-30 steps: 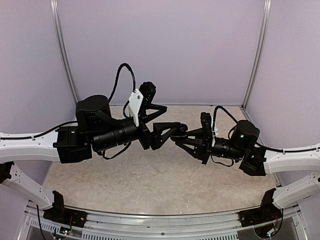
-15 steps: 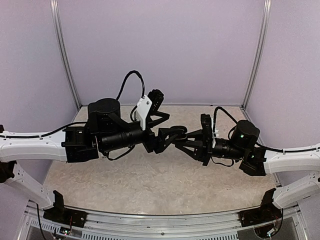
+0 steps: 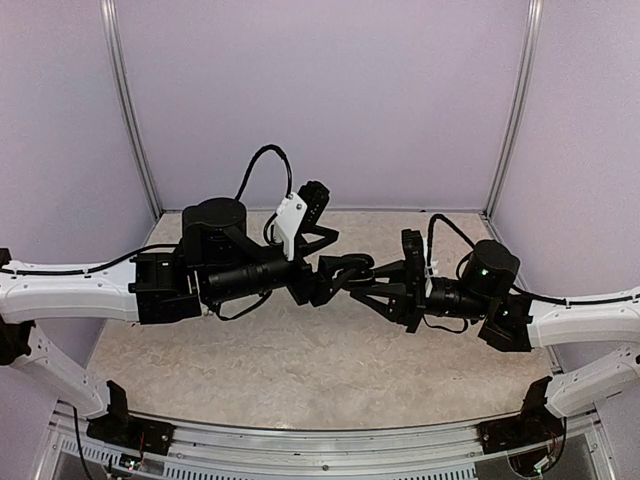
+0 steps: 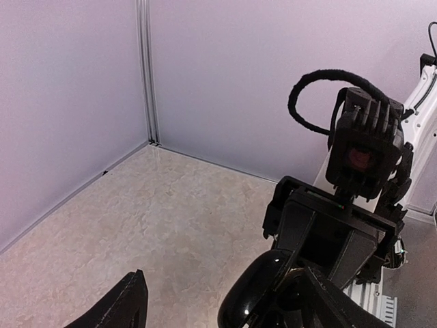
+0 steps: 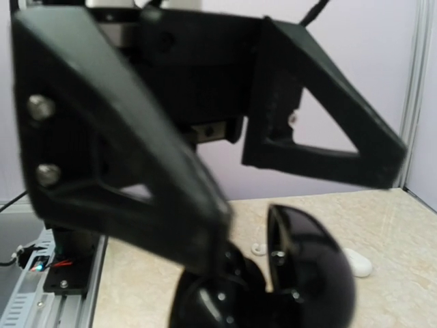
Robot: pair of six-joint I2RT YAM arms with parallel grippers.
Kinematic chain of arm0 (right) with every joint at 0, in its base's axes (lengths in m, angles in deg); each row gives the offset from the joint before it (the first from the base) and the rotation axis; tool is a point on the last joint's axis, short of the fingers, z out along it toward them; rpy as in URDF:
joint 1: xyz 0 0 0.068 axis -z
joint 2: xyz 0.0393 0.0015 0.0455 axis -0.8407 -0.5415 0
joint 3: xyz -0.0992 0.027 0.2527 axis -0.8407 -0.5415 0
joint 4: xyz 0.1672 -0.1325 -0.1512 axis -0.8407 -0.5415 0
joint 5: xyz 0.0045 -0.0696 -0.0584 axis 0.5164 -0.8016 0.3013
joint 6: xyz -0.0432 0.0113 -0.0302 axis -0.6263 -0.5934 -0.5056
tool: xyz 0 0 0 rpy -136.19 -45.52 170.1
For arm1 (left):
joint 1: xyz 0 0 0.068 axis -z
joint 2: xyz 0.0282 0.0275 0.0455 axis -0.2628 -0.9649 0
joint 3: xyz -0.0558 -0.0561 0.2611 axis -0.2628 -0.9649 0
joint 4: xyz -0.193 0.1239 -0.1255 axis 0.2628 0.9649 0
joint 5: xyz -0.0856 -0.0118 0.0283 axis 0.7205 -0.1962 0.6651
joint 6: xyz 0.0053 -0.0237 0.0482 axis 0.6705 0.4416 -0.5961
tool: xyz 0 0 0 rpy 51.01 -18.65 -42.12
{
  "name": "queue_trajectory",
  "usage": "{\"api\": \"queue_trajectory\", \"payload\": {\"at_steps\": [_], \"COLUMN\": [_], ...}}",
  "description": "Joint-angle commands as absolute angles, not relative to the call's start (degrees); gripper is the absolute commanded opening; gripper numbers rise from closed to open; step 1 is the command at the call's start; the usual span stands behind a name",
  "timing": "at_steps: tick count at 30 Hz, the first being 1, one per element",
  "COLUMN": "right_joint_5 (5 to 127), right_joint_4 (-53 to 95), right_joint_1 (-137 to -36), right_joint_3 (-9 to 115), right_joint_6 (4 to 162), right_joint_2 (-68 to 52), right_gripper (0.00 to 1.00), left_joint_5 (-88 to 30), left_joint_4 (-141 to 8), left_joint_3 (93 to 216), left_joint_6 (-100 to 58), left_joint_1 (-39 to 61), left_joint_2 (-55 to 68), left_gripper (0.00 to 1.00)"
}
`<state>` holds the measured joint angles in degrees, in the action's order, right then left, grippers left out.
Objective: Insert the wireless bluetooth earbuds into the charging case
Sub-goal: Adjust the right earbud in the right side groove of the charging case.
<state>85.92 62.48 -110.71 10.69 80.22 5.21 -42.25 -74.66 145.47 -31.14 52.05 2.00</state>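
- Right claw [image 3: 362,282]: narrow, clamped on a glossy black rounded charging case [image 5: 304,273] and holding it up off the table. It has not shifted over the past second.
- Charging case: it sits at the right claw's tips. In the right wrist view its two shells stand parted, so the lid looks open.
- Left claw [image 3: 345,274]: wide and holding nothing. One finger [image 4: 130,301] stands well apart from the case, and the other sits just beside it.
- Change: the left arm has come down toward the right claw. A second ago its claw lay higher. Now its tips overlap the right claw's tips, with the case between the left fingers. Most of that travel came early, and the last half second added very little.
- Meaning (judgement): the two claws have met at the case, most likely so the left one can steady it or take it over. Neither claw carries an earbud, so insertion has not begun.
- Below and beyond the right claw: two small white rounded pieces [image 5: 358,263] lie apart on the table. They are probably white earbuds but are too blurred to confirm. No dark earbud shows in any view.
- Under both claws: beige marbled table [image 3: 300,370].
- Beyond the claws: plain lilac enclosure walls [image 3: 330,100].
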Motion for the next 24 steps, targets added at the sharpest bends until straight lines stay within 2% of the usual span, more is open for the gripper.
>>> {"api": "queue_trajectory", "payload": {"at_steps": [1, 9, 13, 16, 19, 24], "right_joint_5": [87.3, 87.2, 87.4, 87.9, 88.5, 91.0], "right_joint_4": [64.9, 65.2, 65.3, 65.3, 65.2, 65.3], "right_joint_1": [-111.1, -111.1, -111.1, -111.1, -111.0, -111.1], "right_joint_3": [11.2, 11.0, 10.6, 10.4, 10.2, 9.8], "right_joint_6": [79.8, 80.0, 80.4, 80.5, 80.3, 79.8], "right_joint_2": [6.1, 6.0, 5.9, 6.0, 6.4, 7.2], "right_gripper": [0.0, 0.0, 0.0, 0.0, 0.0, 0.0], "left_joint_5": [-43.1, -42.4, -38.5, -33.8, -33.1, -32.2], "left_joint_4": [-73.7, -74.3, -76.0, -76.8, -77.6, -78.9], "left_joint_3": [146.5, 145.9, 144.5, 143.3, 141.7, 139.3], "left_joint_6": [-30.7, -31.4, -32.2, -32.3, -32.3, -31.9], "left_joint_1": [51.5, 51.5, 51.5, 51.1, 51.0, 51.0], "left_joint_2": [1.5, 2.7, 4.7, 6.4, 7.7, 9.3], "left_gripper": [0.76, 0.76, 0.79, 0.86, 0.98, 0.99]}}
